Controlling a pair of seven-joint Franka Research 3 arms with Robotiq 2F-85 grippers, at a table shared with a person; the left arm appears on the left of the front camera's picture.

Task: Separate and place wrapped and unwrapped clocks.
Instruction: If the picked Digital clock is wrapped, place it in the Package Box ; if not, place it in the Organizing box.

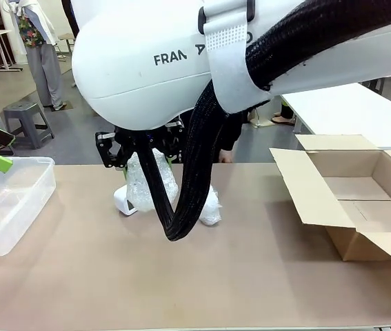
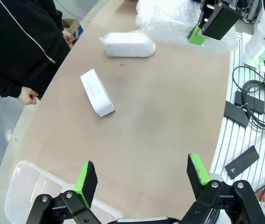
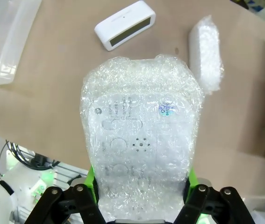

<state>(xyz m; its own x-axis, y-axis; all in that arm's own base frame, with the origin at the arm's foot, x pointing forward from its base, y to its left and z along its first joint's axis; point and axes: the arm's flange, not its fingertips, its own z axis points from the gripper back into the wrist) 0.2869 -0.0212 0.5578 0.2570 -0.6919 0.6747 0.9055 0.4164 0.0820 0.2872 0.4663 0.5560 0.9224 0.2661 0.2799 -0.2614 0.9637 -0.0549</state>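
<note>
Bubble-wrapped clock (image 3: pixel 141 135) stands clamped between the green pads of the right gripper (image 3: pixel 141 183). The right wrist view shows it close up, with button outlines and a small blue sticker (image 3: pixel 166 109) faint through the wrap. Beyond this gripper's fingertips, on the brown table (image 3: pixel 53 93), lies a bare white clock (image 3: pixel 125 24) with its dark screen turned to the camera. A second wrapped clock (image 3: pixel 206 53) lies further to the side.

From the front the screen is partly hidden. The right arm's bulky white body and black cable sleeve (image 1: pixel 181 200) reach across the middle, gripper pointing down, with the held bundle well above the other two clocks. It does not touch the table. This view adds an open cardboard box (image 1: pixel 361 200), well to the right of that gripper.

From the left wrist, the left gripper (image 2: pixel 141 173) has its fingers spread wide apart and holds nothing. It hangs high over a clear plastic tub (image 2: pixel 25 186), with all three clocks well beyond its fingertips. A person in a black jacket (image 2: pixel 15 42) stands at the table's far edge, one hand (image 2: pixel 27 95) at the rim.

In all there are three clocks, two wrapped and one bare, plus one tub and one box.
</note>
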